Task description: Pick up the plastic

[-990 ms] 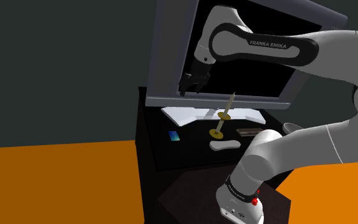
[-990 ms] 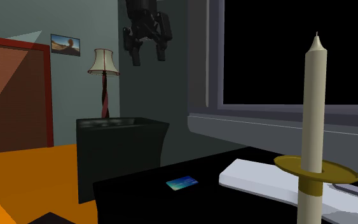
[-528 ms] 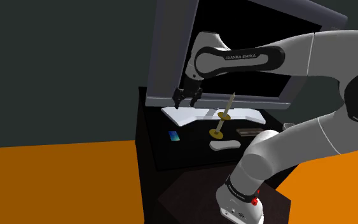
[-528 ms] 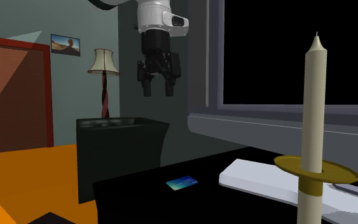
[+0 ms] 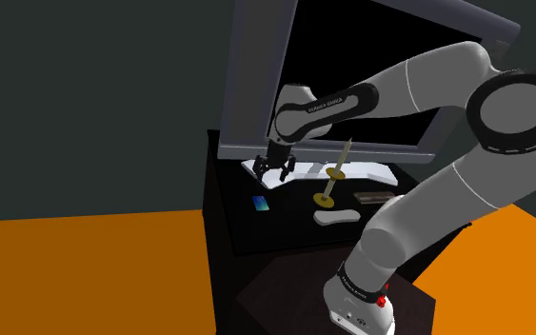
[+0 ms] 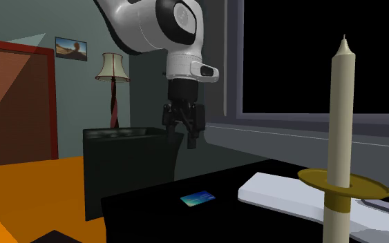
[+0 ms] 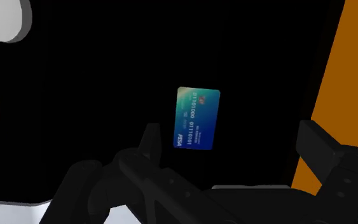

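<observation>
1 blue-green card (image 5: 261,202) lies flat on the black table (image 5: 256,233); it is on the shoulder view's left of the candle (image 5: 337,171), well apart from it; in that view the gripper (image 5: 275,173) hangs in the air to the candle's left too, up above the card, pointing down; its 2 fingers stand wide apart and hold nothing; in the wrist view the card lies under the gap, not touched.

claw (image 6: 180,136) spread wide, pointing down
</observation>
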